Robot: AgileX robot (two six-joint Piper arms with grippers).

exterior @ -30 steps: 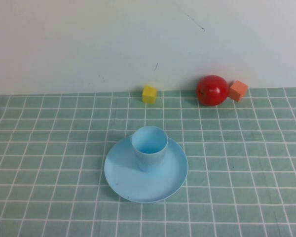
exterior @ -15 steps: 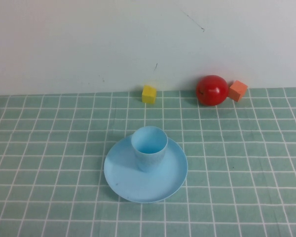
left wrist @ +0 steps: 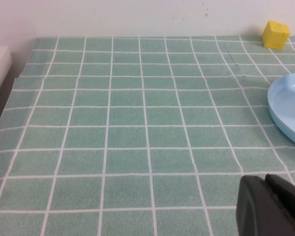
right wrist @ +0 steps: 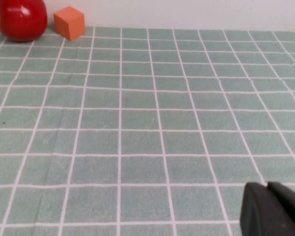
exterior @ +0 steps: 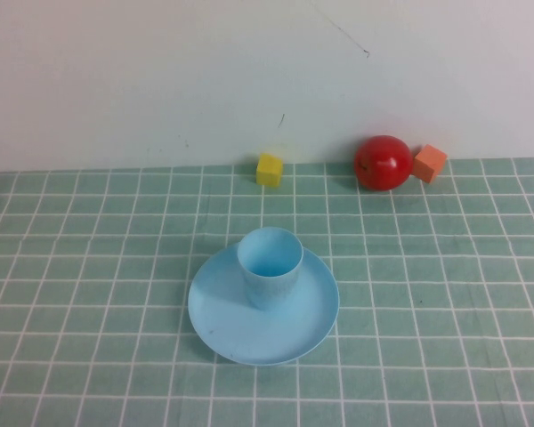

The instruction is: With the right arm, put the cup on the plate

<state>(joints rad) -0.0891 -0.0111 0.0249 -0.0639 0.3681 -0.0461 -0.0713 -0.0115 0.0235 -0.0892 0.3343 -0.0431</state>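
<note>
In the high view, neither arm shows. Midway across and a little low in the frame lies the round, shallow light blue plastic plate (exterior: pixel 222 325) on the green tablecloth with white grid lines (exterior: pixel 89 294). The small light blue plastic tumbler, the cup (exterior: pixel 270 267), stands upright on the plate, toward its far side, mouth open upward and empty. Above it, at the foot of the white wall (exterior: pixel 160 71), sits a small yellow cube (exterior: pixel 269 169). Further right along the wall is a shiny red apple-like ball (exterior: pixel 383 163), and just beside it on the right, touching or nearly so, a small orange cube (exterior: pixel 430 163).

In the left wrist view the left gripper (left wrist: pixel 271 206) shows as a dark shape in the lower right corner, its fingers pressed together with nothing between them, above bare cloth; the plate's rim enters at the right edge and the yellow cube sits at the upper right.

In the right wrist view the right gripper (right wrist: pixel 273 209) fills the lower right corner, fingers closed and empty, well apart from the red ball and orange cube at the upper left.
</note>
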